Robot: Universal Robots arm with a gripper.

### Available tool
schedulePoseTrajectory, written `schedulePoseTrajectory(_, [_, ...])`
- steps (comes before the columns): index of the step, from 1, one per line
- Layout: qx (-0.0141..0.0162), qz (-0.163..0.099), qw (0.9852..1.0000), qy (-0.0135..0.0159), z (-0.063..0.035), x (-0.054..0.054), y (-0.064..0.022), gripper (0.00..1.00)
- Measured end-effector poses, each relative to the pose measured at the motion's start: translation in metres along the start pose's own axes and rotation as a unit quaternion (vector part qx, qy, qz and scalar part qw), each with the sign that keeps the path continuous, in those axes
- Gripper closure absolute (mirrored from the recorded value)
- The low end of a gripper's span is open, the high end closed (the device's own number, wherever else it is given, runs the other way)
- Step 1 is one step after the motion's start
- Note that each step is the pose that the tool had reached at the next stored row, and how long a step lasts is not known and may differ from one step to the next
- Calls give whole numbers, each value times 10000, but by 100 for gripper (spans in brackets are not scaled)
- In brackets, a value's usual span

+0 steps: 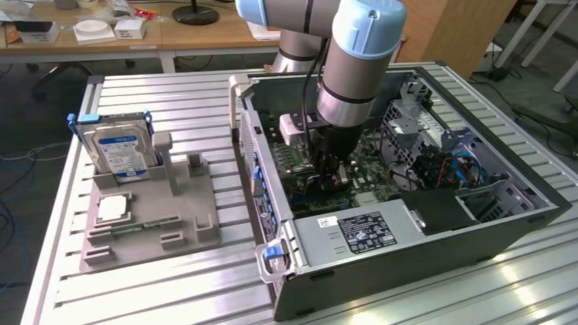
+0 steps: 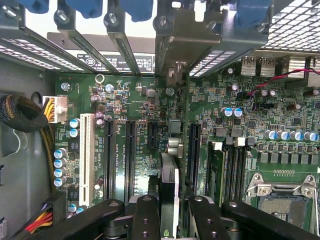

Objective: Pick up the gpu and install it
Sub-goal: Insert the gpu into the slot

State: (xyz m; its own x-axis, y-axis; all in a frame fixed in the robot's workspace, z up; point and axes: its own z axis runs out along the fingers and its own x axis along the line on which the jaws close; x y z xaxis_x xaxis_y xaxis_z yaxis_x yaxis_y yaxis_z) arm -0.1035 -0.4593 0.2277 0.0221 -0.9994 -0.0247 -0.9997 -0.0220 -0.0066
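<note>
Pincer (image 2: 169,210) is clenched on the gpu (image 2: 169,192), which sits edge-on between the two black fingers (image 2: 145,215), hanging over the motherboard (image 2: 150,105) inside the open PC case (image 1: 505,227) just above the row of long expansion slots (image 2: 129,150). In the exterior view the pincer (image 1: 327,177) is down inside the case with the arm's wrist (image 1: 348,74) directly over it. Handling call: the card looks light and stiff but fragile (thin board, exposed components, edge contacts), so a hold on the upper board edge, as it appears now, is sensible; squeezing parts or letting it twist in the grip would be risky, and a flat board can slip if it tilts. Hard to read: only a thin dark-and-silver sliver of the card shows in the wrist view, its lower edge and contacts are hidden behind the fingers, and I can't tell which slot it lines up with or whether it touches one yet. In the exterior view the wrist and pincer block the card almost fully. Its metal bracket end isn't clearly separable from the rear slot covers (image 2: 172,30). On the desk (image 1: 181,95), the grey fixture tray (image 1: 149,233) carries the hard drive (image 1: 116,150), well apart from the case.
</note>
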Motion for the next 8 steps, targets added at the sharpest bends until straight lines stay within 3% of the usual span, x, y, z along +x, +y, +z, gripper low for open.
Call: schedulePoseTrajectory(8, [3,0,10000,0,-43,-1,0,73])
